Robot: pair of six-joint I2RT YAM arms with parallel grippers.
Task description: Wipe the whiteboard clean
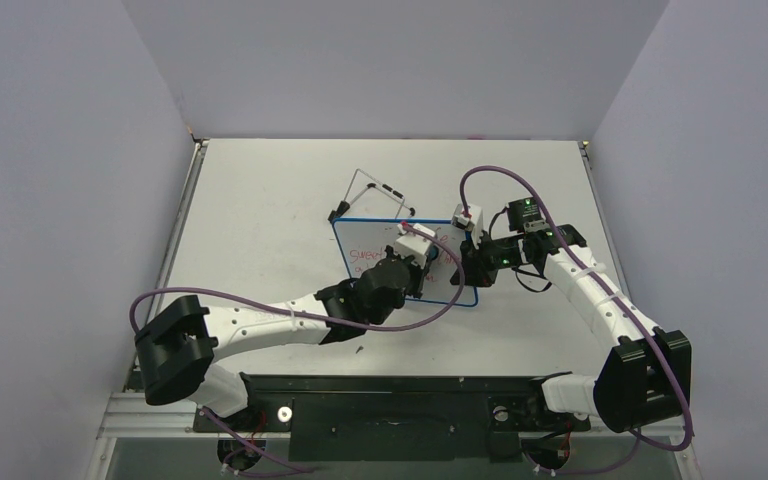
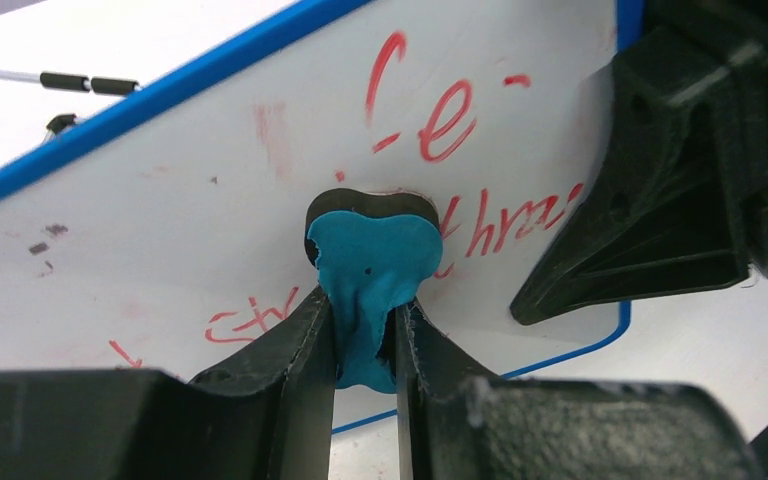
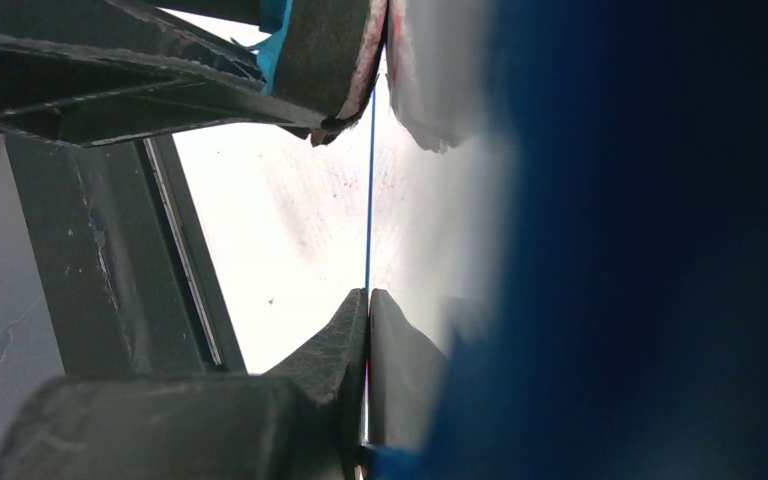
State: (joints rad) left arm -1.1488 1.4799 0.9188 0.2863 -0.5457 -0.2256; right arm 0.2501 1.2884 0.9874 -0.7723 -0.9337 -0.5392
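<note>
The whiteboard (image 1: 380, 262), white with a blue rim and red handwriting (image 2: 447, 118), stands tilted on its black wire stand (image 1: 375, 190) at mid-table. My left gripper (image 2: 365, 312) is shut on the blue-and-black eraser (image 2: 372, 262), whose black felt presses against the board's face (image 2: 190, 200) among the red words. My right gripper (image 3: 368, 300) is shut on the board's right edge (image 3: 370, 210), seen edge-on in the right wrist view. From the top it sits at the board's right side (image 1: 472, 264). The eraser (image 3: 325, 50) shows at the top of the right wrist view, touching the board.
The white table (image 1: 260, 200) is walled in on three sides. A metal rail (image 1: 175, 250) runs along its left edge. Purple cables (image 1: 505, 178) loop from both arms, one crossing below the board. The right arm's black fingers (image 2: 660, 190) stand close beside the eraser.
</note>
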